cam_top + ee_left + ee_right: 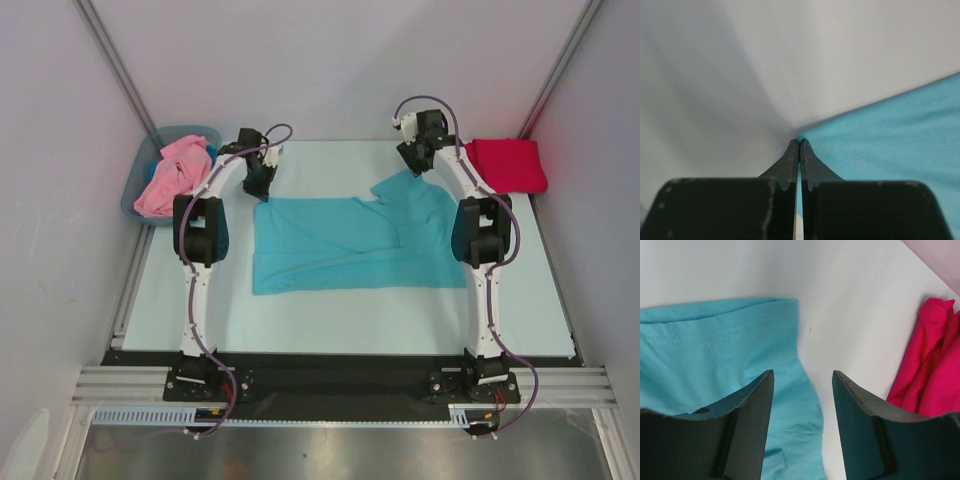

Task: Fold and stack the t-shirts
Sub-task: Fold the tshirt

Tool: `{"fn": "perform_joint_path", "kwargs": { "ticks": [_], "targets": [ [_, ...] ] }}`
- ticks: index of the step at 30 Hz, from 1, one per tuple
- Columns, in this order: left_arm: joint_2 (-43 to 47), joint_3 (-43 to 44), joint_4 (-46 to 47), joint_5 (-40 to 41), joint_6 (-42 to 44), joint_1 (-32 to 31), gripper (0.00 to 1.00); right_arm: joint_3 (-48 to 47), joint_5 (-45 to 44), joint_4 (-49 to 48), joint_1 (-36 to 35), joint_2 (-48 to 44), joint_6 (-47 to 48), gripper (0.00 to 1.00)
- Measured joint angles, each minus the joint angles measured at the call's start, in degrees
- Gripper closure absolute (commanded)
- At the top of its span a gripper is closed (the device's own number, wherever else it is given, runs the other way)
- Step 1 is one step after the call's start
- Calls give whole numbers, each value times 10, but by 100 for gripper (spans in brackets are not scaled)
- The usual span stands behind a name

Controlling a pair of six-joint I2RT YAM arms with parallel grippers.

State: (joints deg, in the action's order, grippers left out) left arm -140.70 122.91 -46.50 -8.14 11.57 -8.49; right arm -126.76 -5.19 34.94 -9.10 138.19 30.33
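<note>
A teal t-shirt [350,245] lies spread flat mid-table, with one sleeve folded at its far right. My left gripper [262,188] sits at the shirt's far left corner. In the left wrist view the gripper [799,143] is shut, with the corner of the teal t-shirt [890,135] pinched at its tips. My right gripper [412,165] hovers over the far right sleeve. It is open [803,375] above the hem of the teal t-shirt [715,345], with nothing between the fingers. A red t-shirt [510,165] [930,370] lies folded at the far right. A pink t-shirt [178,172] is bunched in the bin.
The grey-blue bin [138,190] stands at the far left, on the table's corner. White walls close in the back and both sides. Bare table surface [350,320] shows in front of the teal shirt.
</note>
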Motion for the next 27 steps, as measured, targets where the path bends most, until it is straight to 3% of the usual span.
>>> {"fn": "perform_joint_path", "kwargs": {
  "ticks": [12, 27],
  "targets": [
    [47, -62, 0, 12, 16, 0, 100, -48, 13, -14, 5, 44, -11, 38],
    [135, -71, -41, 52, 70, -3, 100, -50, 63, -45, 42, 92, -49, 48]
  ]
}}
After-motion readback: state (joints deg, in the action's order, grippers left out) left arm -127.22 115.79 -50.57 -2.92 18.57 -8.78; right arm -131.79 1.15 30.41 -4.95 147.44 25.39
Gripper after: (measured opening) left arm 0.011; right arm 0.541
